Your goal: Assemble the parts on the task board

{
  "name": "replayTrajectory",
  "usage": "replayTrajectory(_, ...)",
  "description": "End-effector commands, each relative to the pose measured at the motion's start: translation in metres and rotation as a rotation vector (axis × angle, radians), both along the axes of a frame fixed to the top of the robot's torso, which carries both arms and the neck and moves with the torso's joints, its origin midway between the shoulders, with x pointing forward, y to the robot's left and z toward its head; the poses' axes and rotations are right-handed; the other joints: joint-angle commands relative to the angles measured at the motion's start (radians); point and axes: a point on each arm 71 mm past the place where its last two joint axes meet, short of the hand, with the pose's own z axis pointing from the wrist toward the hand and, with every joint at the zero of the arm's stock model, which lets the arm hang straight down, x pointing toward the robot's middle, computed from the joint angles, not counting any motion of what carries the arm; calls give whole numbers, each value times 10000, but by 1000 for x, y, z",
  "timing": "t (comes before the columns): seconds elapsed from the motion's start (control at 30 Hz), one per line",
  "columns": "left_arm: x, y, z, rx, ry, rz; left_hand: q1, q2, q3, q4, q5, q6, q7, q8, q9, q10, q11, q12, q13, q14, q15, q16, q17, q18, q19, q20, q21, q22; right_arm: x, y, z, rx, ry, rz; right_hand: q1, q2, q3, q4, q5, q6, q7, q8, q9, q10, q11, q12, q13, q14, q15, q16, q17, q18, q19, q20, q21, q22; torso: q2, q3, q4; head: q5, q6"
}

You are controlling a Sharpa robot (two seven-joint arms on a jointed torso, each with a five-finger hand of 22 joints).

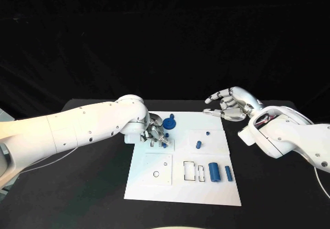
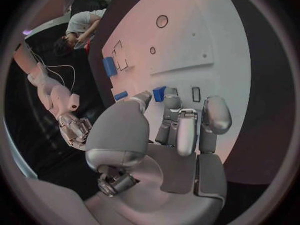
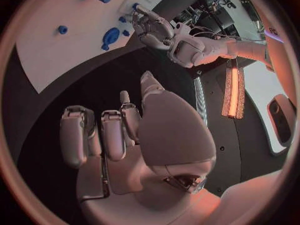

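Note:
The white task board [image 1: 182,162] lies mid-table. My left hand [image 1: 155,135] hovers low over its upper left part. In the left wrist view the thumb and fingers of that hand [image 2: 169,135] are part open and hold nothing, with a small blue part [image 2: 159,93] on the board beyond them. A round blue part [image 1: 170,124] stands just beyond the hand. Two small blue pegs [image 1: 207,133] [image 1: 198,143] stand near the board's middle. Two blue cylinders [image 1: 214,172] [image 1: 228,173] lie at the lower right. My right hand [image 1: 230,106] is raised beyond the board's far right corner, fingers apart and holding nothing.
Outlined slots [image 1: 189,171] and a square plate with small holes [image 1: 158,168] mark the board's near half. Black table [image 1: 275,191] surrounds the board. The right wrist view shows the board's far edge [image 3: 62,50] and my left hand [image 3: 153,27] beyond it.

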Motion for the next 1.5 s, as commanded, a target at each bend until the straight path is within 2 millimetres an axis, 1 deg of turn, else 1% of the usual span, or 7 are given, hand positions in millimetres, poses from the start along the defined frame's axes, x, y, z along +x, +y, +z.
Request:
replayTrajectory(0.03, -1, -2, -1, -47, 181, -157, 110, 22, 78, 16, 67, -58, -12, 66, 24, -63, 0, -57, -10, 414, -58, -1, 1096, -23, -61, 21, 19, -7, 0, 2, -1, -157, 74, 194, -3, 55, -47, -7, 9, -64, 28, 42, -16, -37, -4, -47, 817, 507, 82, -68, 594, 116, 216, 100, -43, 1576, -4, 3, 5, -8, 12)
replayTrajectory(0.57, 0, -4, -3, -88, 251, -142, 383, 159, 283, 9, 76, -94, -29, 80, 135, -51, -15, -54, -20, 420, -70, 5, 1118, -27, -55, 17, 31, 22, -1, 3, -2, -221, 169, 245, 9, 76, -41, -10, 43, -63, 27, 54, -16, -50, -6, -63, 802, 494, 82, -95, 552, 129, 190, 100, -101, 1540, 4, 2, -1, -7, 21)
replayTrajectory(0.7, 0, -3, -2, -193, 223, -44, 805, 290, 697, -6, 62, -149, -51, 71, 248, -67, -39, -76, -62, 416, -92, 0, 1112, -27, -59, 6, 38, 38, -1, 3, -2, -268, 199, 263, 11, 78, -41, -10, 47, -63, 27, 56, -16, -46, -7, -58, 805, 492, 81, -99, 545, 132, 183, 100, -115, 1532, 6, 3, -1, -9, 18)
replayTrajectory(0.77, 1, -3, -2, -275, 200, 37, 1255, 300, 1217, -77, 68, -200, -77, 81, 355, -106, -63, -110, -112, 418, -117, -1, 1121, -28, -60, -7, 43, 51, -1, 3, -2, -294, 226, 266, 13, 81, -40, -11, 53, -63, 27, 58, -16, -28, -7, -37, 820, 498, 81, -89, 567, 123, 201, 100, -81, 1553, 5, 0, -2, -8, 12)
replayTrajectory(0.97, 0, 0, -1, -554, 178, 262, 1709, -24, 2657, -154, 42, -229, -135, 389, 849, -57, -123, -109, -144, 437, -158, 10, 1167, -36, -42, -47, 72, 110, 0, 2, -3, -348, 295, 278, 13, 81, -40, -11, 53, -63, 27, 58, -16, -28, -7, -37, 820, 498, 81, -89, 567, 123, 201, 100, -81, 1553, 5, -3, -6, -13, 11)
replayTrajectory(1.17, -2, 3, 1, -806, 66, 472, 1310, -495, 4621, -558, 20, -345, -260, 1150, 1853, 145, -236, 8, -107, 522, -242, 69, 1337, -74, 94, -136, 180, 325, 0, 2, -4, -394, 338, 282, 16, 85, -40, -12, 71, -61, 25, 64, -15, -28, -9, -37, 817, 494, 79, -99, 552, 127, 194, 100, -98, 1543, 4, -3, 2, -28, 14)
replayTrajectory(1.5, -6, 12, 7, -1116, -375, 1050, 776, -769, 5675, -1114, -7, -329, -305, 1368, 2253, 361, -285, 207, 53, 624, -313, 147, 1554, -78, 119, -185, 203, 363, -1, 0, -5, -462, 395, 277, 12, 83, -45, -10, 82, -61, 25, 68, -16, -32, -10, -43, 812, 494, 78, -103, 550, 129, 191, 99, -106, 1538, 11, 3, 29, -46, 32)
